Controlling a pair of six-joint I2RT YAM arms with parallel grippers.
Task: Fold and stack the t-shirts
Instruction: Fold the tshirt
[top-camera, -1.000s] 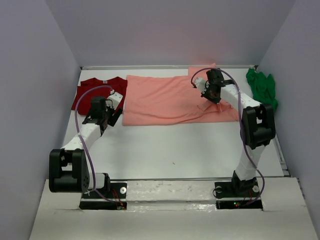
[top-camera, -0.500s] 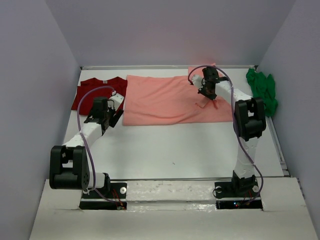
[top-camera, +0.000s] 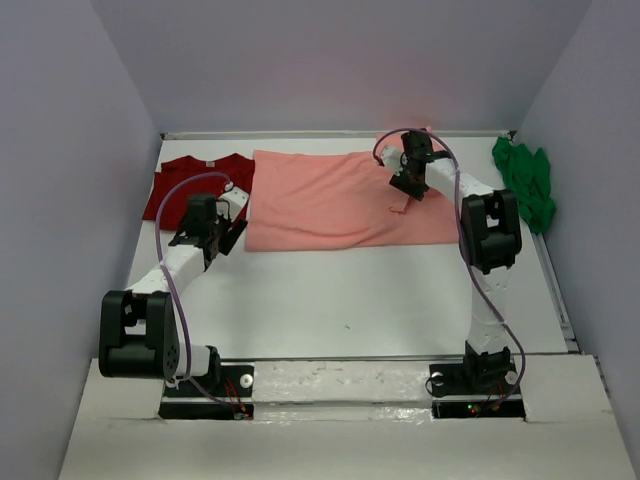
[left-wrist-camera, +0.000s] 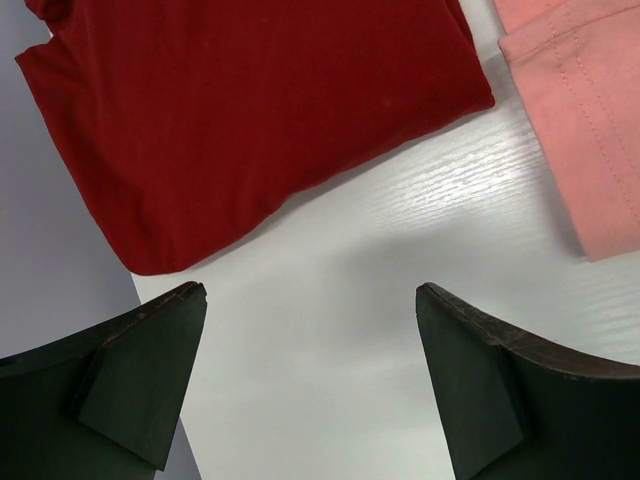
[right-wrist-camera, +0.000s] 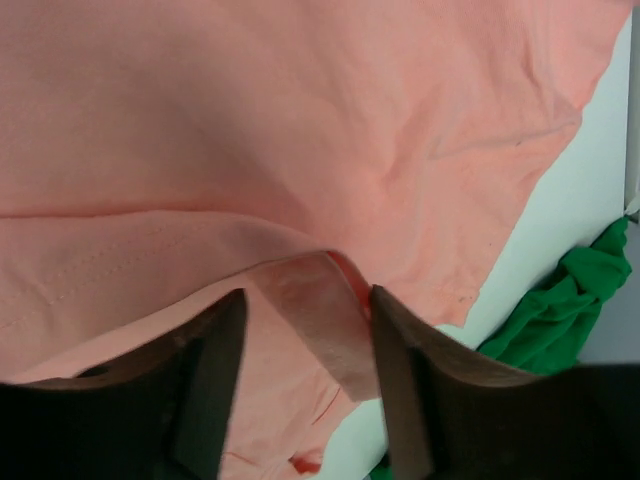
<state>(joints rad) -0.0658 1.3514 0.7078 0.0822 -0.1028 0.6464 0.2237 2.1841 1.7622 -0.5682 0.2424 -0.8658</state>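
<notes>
The salmon-pink t-shirt lies spread across the back of the table, its right part folded in over itself. My right gripper hovers over that fold. In the right wrist view its jaws stand apart, open, and a loose flap of the pink cloth hangs between them, leaning on the right finger. The dark red t-shirt lies folded at the back left. My left gripper is open over bare table just in front of the red shirt. The green t-shirt is crumpled at the back right.
Grey walls close in the table on the left, back and right. The pink shirt's left hem lies just right of my left gripper. The green cloth sits close to the pink shirt's right edge. The table's white front half holds only the arms.
My right gripper has carried the pink shirt's right edge leftward and back over the shirt, then parted its jaws off the cloth. The left arm has stayed put.
</notes>
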